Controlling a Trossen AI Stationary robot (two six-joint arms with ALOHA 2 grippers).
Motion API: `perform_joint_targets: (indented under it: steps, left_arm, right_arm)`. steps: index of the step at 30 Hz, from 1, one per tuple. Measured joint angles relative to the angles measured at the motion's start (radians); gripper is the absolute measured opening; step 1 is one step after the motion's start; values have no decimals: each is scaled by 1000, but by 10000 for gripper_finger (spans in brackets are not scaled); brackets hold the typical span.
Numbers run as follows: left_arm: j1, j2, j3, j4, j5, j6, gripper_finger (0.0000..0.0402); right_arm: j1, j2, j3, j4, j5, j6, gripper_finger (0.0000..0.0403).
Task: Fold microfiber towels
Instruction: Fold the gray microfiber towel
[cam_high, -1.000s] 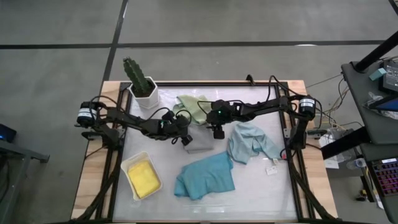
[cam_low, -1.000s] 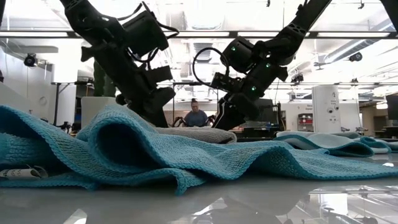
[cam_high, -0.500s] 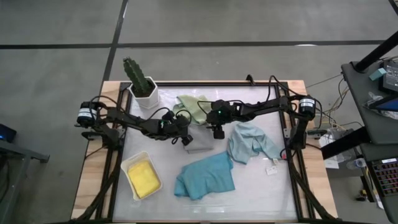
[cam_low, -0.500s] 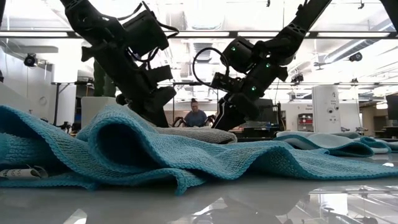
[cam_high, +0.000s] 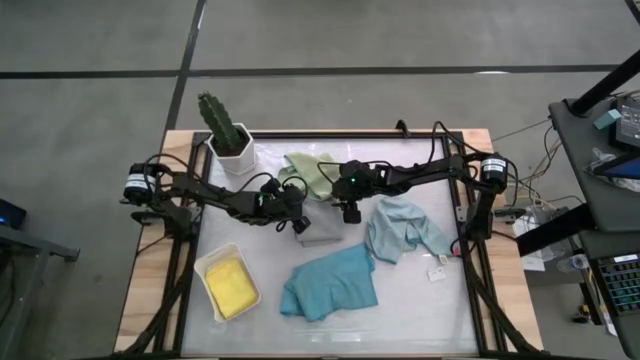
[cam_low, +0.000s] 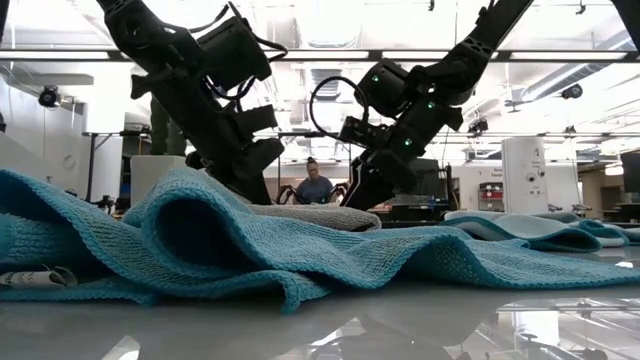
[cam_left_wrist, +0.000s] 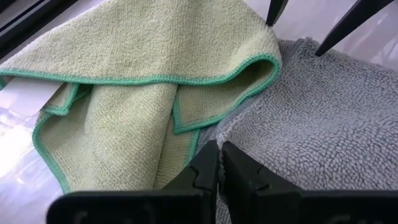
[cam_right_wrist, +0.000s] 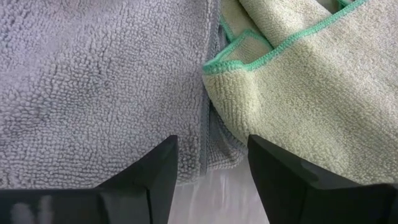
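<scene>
No movement; grey towel (cam_high: 320, 232) edge-on low

Right gripper (cam_right_wrist: 211, 165) hangs with fingers spread over the grey towel (cam_right_wrist: 99, 81), sage green towel (cam_right_wrist: 311, 87) touching its edge

hidden: my arms cover the side edges of the folded grey microfiber towel (cam_high: 322, 232) from above | cut off: crumpled sage green microfiber towel (cam_right_wrist: 311, 81) runs past my right wrist view's edge | low view: rumpled teal microfiber towel (cam_low: 300, 250) blocks the table behind it
</scene>
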Motion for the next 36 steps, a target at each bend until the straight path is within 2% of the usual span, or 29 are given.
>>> perform_joint_targets:
  steps: [3, 10, 15, 20, 25, 28, 31, 36]
  left_arm:
    - [0, 0, 0, 0, 0, 0, 25]
    - [0, -12, 2, -6, 2, 4, 106]
    - [-1, -50, 2, -7, 11, 59, 138]
    - [-4, -134, 4, -6, 80, 103, 144]
    - [-68, -195, 2, -3, 212, 113, 143]
    - [-136, -197, 1, -7, 218, 145, 143]
    - [-197, -191, 2, -3, 218, 154, 143]
    - [-283, -191, 2, -4, 234, 36, 143]
  right_arm:
    - [0, 0, 0, 0, 0, 0, 185]
    - [0, -35, 0, -16, 0, 0, 185]
    - [0, -85, 0, -59, -1, 19, 185]
    - [0, -126, 0, -68, -15, 37, 185]
    - [8, -147, 0, -61, -152, 93, 185]
    - [33, -148, 0, -59, -221, 146, 185]
    - [80, -151, 0, -58, -229, 187, 185]
    - [161, -169, 2, -86, -229, 260, 185]
